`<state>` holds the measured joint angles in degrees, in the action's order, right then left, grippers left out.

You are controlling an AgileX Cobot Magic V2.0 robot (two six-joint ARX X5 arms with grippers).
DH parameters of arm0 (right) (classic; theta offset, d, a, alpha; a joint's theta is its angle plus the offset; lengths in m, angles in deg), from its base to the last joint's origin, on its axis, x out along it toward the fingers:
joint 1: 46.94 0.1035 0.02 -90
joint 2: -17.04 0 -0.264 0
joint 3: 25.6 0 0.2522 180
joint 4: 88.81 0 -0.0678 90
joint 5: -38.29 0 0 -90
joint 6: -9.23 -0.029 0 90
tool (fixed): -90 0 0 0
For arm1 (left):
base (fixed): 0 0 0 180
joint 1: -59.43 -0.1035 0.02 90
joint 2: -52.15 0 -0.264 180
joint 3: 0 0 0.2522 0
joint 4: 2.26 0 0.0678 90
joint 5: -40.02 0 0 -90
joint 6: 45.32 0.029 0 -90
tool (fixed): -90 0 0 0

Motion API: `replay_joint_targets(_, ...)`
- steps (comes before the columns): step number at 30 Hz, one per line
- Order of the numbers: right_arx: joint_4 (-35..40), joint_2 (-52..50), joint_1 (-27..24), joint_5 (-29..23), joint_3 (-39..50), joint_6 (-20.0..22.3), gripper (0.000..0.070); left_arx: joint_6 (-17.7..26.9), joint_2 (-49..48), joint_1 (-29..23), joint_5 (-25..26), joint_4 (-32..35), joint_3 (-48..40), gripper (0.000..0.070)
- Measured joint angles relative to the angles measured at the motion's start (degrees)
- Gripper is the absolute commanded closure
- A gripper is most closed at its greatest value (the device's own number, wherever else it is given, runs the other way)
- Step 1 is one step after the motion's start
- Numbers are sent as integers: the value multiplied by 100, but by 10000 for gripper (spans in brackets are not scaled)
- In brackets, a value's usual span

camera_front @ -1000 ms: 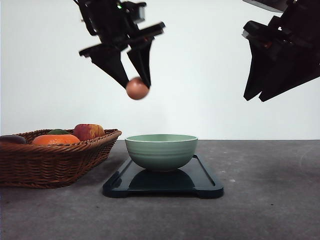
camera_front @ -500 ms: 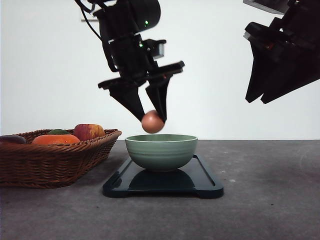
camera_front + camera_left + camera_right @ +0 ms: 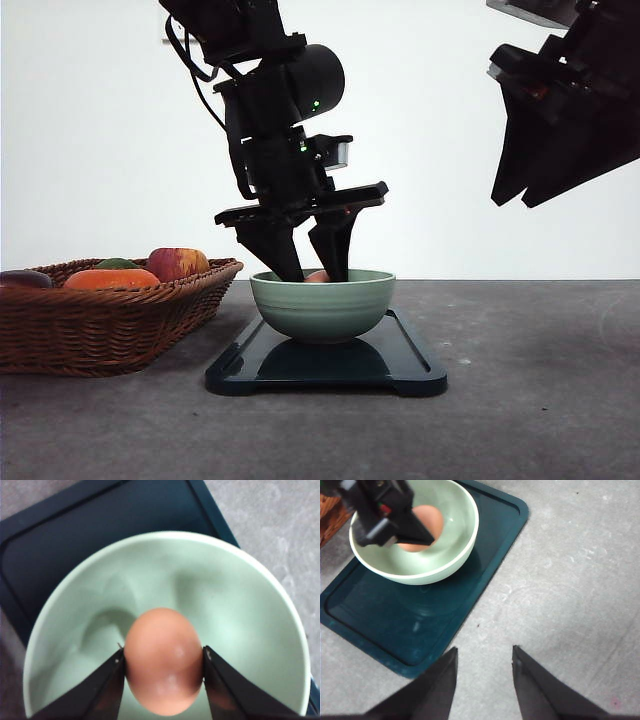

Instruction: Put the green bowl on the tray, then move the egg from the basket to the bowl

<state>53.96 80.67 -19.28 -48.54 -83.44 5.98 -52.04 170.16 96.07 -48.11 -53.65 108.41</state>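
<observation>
The green bowl (image 3: 322, 304) stands on the black tray (image 3: 400, 365) at the table's middle. My left gripper (image 3: 316, 270) reaches down into the bowl, shut on a brown egg (image 3: 317, 277) that peeks just above the rim. In the left wrist view the egg (image 3: 163, 661) sits clamped between both fingers over the bowl's inside (image 3: 235, 620). The wicker basket (image 3: 110, 322) lies at the left. High at the right my right gripper (image 3: 520, 195) hangs open and holds nothing; its view shows the bowl (image 3: 447, 555), egg (image 3: 422, 525) and tray (image 3: 485, 565) below.
In the basket lie an apple (image 3: 177, 263), an orange fruit (image 3: 112, 279), a green item (image 3: 117, 263) and a dark item (image 3: 22, 278). Bare grey table (image 3: 540, 380) stretches to the right of the tray and in front of it.
My left gripper has come down and to the right with the egg, from high above the bowl to inside it. The right arm has barely moved.
</observation>
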Motion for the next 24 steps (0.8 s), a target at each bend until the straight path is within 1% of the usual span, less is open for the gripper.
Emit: replay_joint_targets(24, -139, -1, -1, 1, 0, -2, 486, 0, 198, 0, 0, 85, 10, 461)
